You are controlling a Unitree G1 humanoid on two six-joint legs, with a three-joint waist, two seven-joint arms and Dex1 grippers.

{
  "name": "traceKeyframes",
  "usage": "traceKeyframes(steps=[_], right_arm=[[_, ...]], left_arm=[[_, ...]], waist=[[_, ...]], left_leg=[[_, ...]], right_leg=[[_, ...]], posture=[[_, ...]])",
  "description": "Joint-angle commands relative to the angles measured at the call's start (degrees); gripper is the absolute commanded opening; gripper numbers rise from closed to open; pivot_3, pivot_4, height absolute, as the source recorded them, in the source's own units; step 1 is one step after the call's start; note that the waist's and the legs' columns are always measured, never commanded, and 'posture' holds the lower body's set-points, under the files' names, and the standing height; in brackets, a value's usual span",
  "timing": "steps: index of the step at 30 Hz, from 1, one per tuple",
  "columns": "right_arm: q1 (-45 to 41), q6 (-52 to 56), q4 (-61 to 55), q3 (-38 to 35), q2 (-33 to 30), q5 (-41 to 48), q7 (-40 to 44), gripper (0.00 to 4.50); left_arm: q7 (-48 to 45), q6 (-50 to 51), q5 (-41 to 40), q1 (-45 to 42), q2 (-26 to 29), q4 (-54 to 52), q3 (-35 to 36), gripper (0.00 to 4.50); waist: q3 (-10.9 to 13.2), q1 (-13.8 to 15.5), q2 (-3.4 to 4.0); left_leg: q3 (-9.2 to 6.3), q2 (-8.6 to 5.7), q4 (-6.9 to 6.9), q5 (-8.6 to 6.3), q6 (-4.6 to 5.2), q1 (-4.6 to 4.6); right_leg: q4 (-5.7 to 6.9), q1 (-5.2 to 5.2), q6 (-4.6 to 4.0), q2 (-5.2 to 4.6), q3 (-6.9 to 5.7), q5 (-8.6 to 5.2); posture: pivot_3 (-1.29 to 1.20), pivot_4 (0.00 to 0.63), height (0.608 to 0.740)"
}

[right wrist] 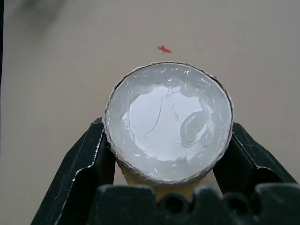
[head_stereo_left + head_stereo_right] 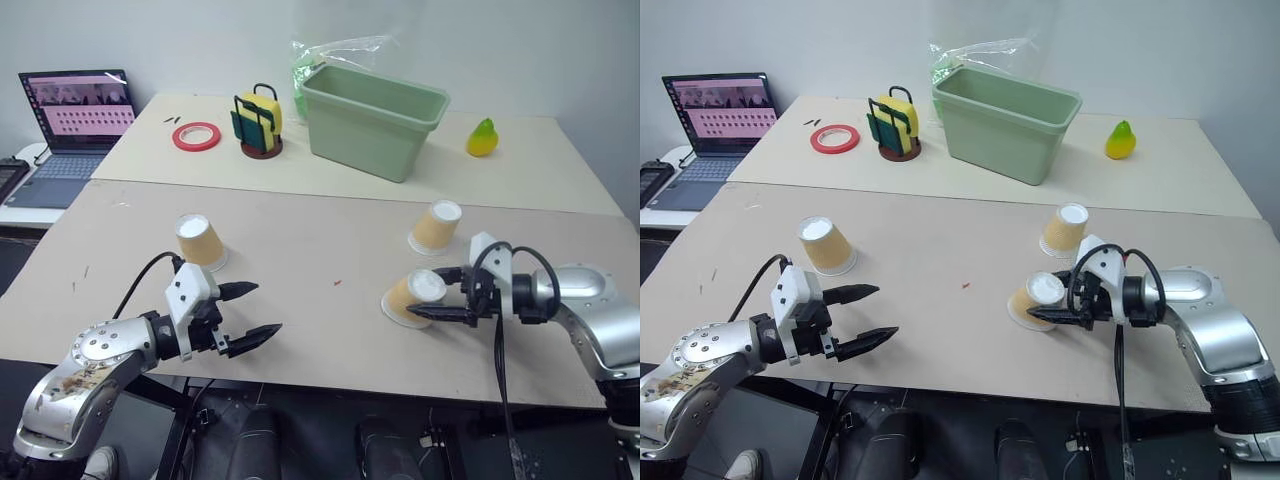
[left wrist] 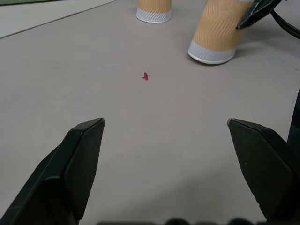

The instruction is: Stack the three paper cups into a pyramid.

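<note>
Where pinched, paper cup [image 1: 168,126] between right claw [image 2: 447,296] fingers.

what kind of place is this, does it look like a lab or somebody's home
Probably a robot test bench in a lab or office: an open laptop, plain beige tabletops, and props like a pale green plastic bin.

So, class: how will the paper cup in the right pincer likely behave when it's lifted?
The cup is thin ribbed paper, so probably light and easily crushed. The right pincer grips it near its top; it already leans on the table, so it may tip.
</note>
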Motion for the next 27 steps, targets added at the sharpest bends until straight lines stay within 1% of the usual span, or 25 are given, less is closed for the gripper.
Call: traceKeyframes(steps=[1, 5, 6, 10, 11, 13, 16, 18, 21, 22, 24, 25, 26, 27], right_arm=[[-6.7, 0.3, 0.2, 0.8, 2.3, 1.0, 0.0, 2.60], [-18.7, -1.0, 7.3, 7.2, 8.7, -2.4, 1.0, 2.60], [-21.7, -1.9, 9.9, 9.6, 11.1, -3.7, 1.6, 2.60], [-32.8, -7.7, 24.9, 18.2, 22.3, -10.2, 3.4, 2.60], [-34.4, -9.3, 28.1, 19.2, 24.0, -11.5, 3.9, 2.60], [-37.9, -12.6, 35.9, 21.2, 28.1, -13.5, 5.7, 2.60], [-41.7, -17.7, 46.5, 22.7, 32.6, -16.3, 7.4, 2.60], [-43.8, -21.1, 52.7, 23.1, 34.4, -18.4, 7.4, 2.60], [-46.1, -23.6, 57.8, 21.7, 35.5, -19.5, 7.7, 2.60], [-46.7, -23.8, 58.3, 20.9, 35.5, -19.3, 8.1, 3.38], [-47.2, -23.7, 57.3, 19.6, 35.1, -18.5, 9.3, 3.95], [-47.1, -23.6, 56.2, 19.1, 34.7, -18.3, 9.8, 4.32], [-46.6, -24.0, 54.2, 18.4, 33.9, -18.1, 9.9, 4.42], [-46.2, -24.1, 52.2, 17.6, 33.0, -17.9, 9.9, 4.42]], left_arm=[[0.1, 0.4, -0.9, -0.8, 0.2, -1.0, 0.8, 4.50], [0.1, 0.3, -0.6, -1.1, 0.1, -0.4, 0.5, 4.50], [0.0, 0.2, -0.4, -1.1, 0.0, -0.4, 0.4, 4.50], [0.0, 0.0, -0.3, -0.1, -0.3, -1.0, 0.2, 4.50], [0.1, 0.0, -0.2, -0.1, -0.3, -1.2, 0.1, 4.50], [0.3, 0.2, -0.3, 0.4, -0.4, -1.7, 0.2, 4.50], [1.1, 0.6, -0.6, 1.1, -0.4, -2.6, 1.1, 4.50], [1.7, 0.9, -0.8, 1.5, -0.5, -3.2, 1.6, 4.50], [2.4, 1.1, -1.0, 2.4, -0.6, -4.1, 1.9, 4.50], [2.6, 1.2, -1.2, 2.8, -0.7, -4.5, 2.0, 4.50], [3.0, 1.5, -1.4, 3.1, -0.8, -4.9, 2.1, 4.50], [3.0, 1.5, -1.5, 3.3, -0.8, -5.0, 2.1, 4.50], [3.0, 1.5, -1.6, 3.4, -0.7, -5.2, 2.1, 4.50], [2.9, 1.5, -1.6, 3.5, -0.7, -5.2, 2.1, 4.50]], waist=[[0.0, -0.1, 0.00], [0.0, -0.8, 0.00], [0.0, -0.8, 0.00], [0.1, -1.1, -0.02], [0.1, -1.1, -0.01], [0.2, -1.0, 0.01], [0.3, -0.3, 0.01], [0.3, -0.1, 0.02], [0.3, -0.2, 0.02], [0.3, -0.2, 0.02], [0.3, -0.2, 0.02], [0.3, -0.2, 0.03], [0.3, -0.1, 0.03], [0.3, -0.2, 0.04]], left_leg=[[0.01, 0.00, 0.00, 0.00, 0.00, 0.00], [0.01, 0.07, -0.01, 0.00, 0.00, 0.05], [0.00, 0.08, -0.04, 0.01, 0.00, 0.09], [0.02, 0.09, -0.12, 0.01, 0.00, 0.11], [-0.01, 0.08, -0.16, 0.01, 0.00, 0.04], [-0.01, 0.08, -0.16, 0.01, -0.01, 0.00], [-0.04, 0.07, -0.11, 0.03, -0.03, -0.07], [-0.04, 0.08, -0.11, 0.04, -0.07, -0.06], [-0.05, 0.09, -0.12, 0.06, -0.11, -0.01], [-0.04, 0.09, -0.12, 0.06, -0.11, -0.01], [-0.04, 0.09, -0.12, 0.06, -0.12, -0.02], [-0.04, 0.09, -0.12, 0.06, -0.12, -0.04], [-0.04, 0.09, -0.13, 0.06, -0.12, -0.07], [-0.04, 0.09, -0.14, 0.06, -0.12, -0.12]], right_leg=[[0.00, -0.01, 0.00, 0.00, 0.01, 0.00], [0.02, -0.02, -0.13, 0.04, 0.01, 0.11], [0.02, -0.01, -0.15, 0.06, 0.00, 0.12], [0.03, -0.02, 0.11, 0.08, 0.00, 0.32], [0.03, -0.05, 0.11, 0.09, -0.03, 0.33], [0.06, -0.10, 0.10, 0.08, -0.04, 0.34], [0.08, -0.12, 0.10, 0.08, -0.11, 0.35], [0.09, -0.13, 0.10, 0.08, -0.11, 0.35], [0.13, -0.12, 0.09, 0.08, -0.14, 0.35], [0.13, -0.12, 0.09, 0.08, -0.14, 0.36], [0.13, -0.13, 0.08, 0.08, -0.13, 0.36], [0.13, -0.14, 0.08, 0.08, -0.13, 0.35], [0.14, -0.18, 0.08, 0.08, -0.13, 0.35], [0.14, -0.25, 0.08, 0.08, -0.13, 0.35]], posture=[[0.00, 0.150, 0.656], [0.00, 0.150, 0.656], [0.00, 0.150, 0.656], [0.00, 0.150, 0.656], [0.00, 0.150, 0.656], [0.00, 0.150, 0.656], [0.00, 0.150, 0.656], [0.00, 0.150, 0.656], [0.00, 0.150, 0.656], [0.00, 0.150, 0.656], [0.00, 0.150, 0.656], [0.00, 0.150, 0.656], [0.00, 0.150, 0.656], [0.00, 0.150, 0.656]])
